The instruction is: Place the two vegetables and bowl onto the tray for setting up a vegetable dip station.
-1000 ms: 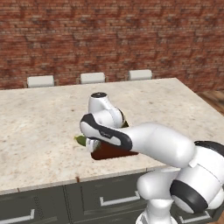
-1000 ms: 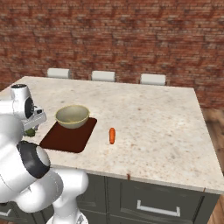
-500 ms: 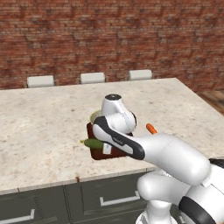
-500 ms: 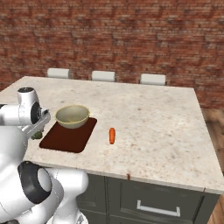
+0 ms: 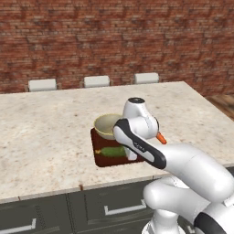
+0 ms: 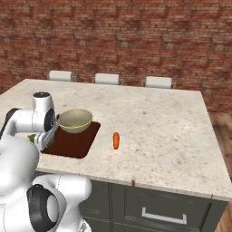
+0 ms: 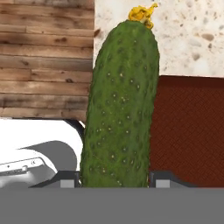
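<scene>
Clearly pincer (image 7: 114, 181) clamped on cucumber (image 7: 119, 105) over tray (image 7: 188, 127), bowl (image 6: 75, 120) on tray, carrot (image 6: 116, 140) beside

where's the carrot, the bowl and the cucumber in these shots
carrot (image 6: 116, 140), right base view, middle of its orange body lying on the counter
bowl (image 6: 75, 120), right base view, its inner cream wall
cucumber (image 7: 119, 109), hand view, middle of its bumpy green skin
</scene>
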{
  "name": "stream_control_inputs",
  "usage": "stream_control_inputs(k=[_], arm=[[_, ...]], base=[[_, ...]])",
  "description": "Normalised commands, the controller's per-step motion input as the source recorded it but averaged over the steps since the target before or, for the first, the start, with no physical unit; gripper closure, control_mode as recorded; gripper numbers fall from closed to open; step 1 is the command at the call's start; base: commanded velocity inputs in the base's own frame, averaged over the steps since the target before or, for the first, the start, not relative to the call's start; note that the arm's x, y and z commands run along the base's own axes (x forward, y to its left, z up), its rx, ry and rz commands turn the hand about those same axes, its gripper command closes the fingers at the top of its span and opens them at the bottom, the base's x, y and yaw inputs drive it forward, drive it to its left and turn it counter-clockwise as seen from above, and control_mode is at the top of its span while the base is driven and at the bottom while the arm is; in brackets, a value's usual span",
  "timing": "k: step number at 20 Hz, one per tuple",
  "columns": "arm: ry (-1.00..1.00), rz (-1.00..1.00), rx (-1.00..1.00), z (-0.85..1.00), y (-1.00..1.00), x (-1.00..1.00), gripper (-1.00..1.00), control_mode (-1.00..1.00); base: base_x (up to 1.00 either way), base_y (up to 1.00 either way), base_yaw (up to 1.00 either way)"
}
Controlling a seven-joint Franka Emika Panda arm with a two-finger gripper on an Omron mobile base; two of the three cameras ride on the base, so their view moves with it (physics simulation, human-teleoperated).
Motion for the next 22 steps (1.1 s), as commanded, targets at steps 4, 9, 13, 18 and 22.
stream_control_inputs(k=[4, 9, 13, 18, 22], arm=[[0.0, 0.16, 0.0, 0.02, -0.46, -0.01, 1.0, -1.0], [0.0, 0.05, 0.0, 0.0, -0.41, 0.0, 1.0, -1.0], [0.0, 0.0, 0.02, -0.01, -0.23, 0.08, 1.0, -1.0], [0.0, -0.04, 0.06, -0.01, -0.13, 0.16, 1.0, -1.0], [0.0, -0.01, 0.04, -0.02, -0.16, 0.15, 1.0, -1.0]], base=[[0.0, 0.0, 0.0], [0.0, 0.0, 0.0], [0.0, 0.0, 0.0], [0.0, 0.0, 0.0], [0.0, 0.0, 0.0]])
